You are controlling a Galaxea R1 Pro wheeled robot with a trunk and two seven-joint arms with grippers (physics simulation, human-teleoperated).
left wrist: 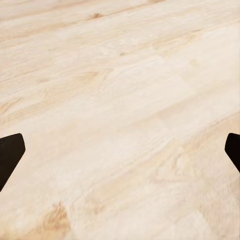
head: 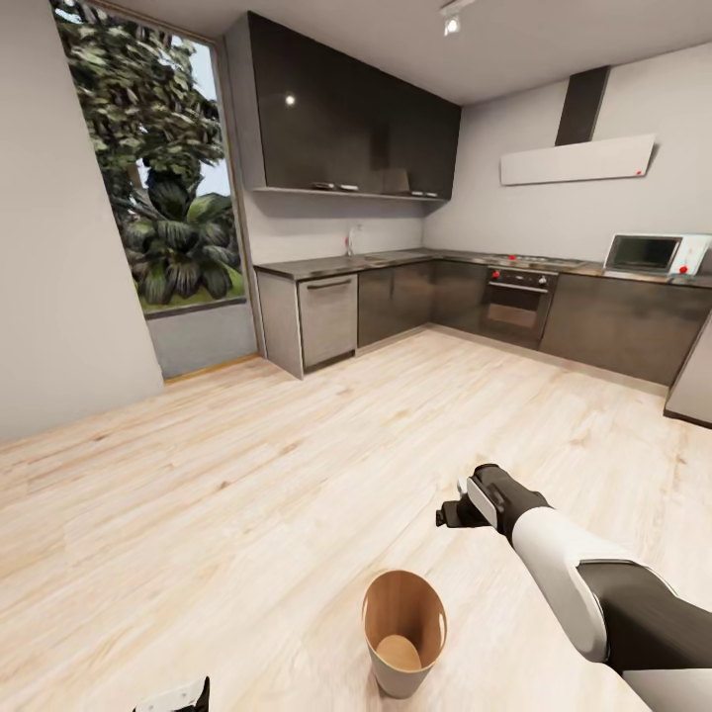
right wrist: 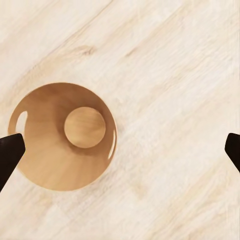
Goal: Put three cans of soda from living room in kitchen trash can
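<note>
Right wrist view: the right gripper (right wrist: 120,150), jaws spread and empty, hangs off-centre above the tash can (right wrist: 62,136). The left gripper (left wrist: 120,150) is likewise wide open over the kitchen floor (left wrist: 120,75). A can released from here would likely miss.

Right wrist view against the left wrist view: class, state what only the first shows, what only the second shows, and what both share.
Only the right wrist view shows the tash can, seen from above: round mouth, glossy brown inside, nothing lying on its bottom. The left wrist view adds no object of its own, just a darker knot in the boards. Both share the pale wood floor and dark fingertips at the frame edges, set wide apart with nothing between them, so the right gripper and left gripper are open.
</note>
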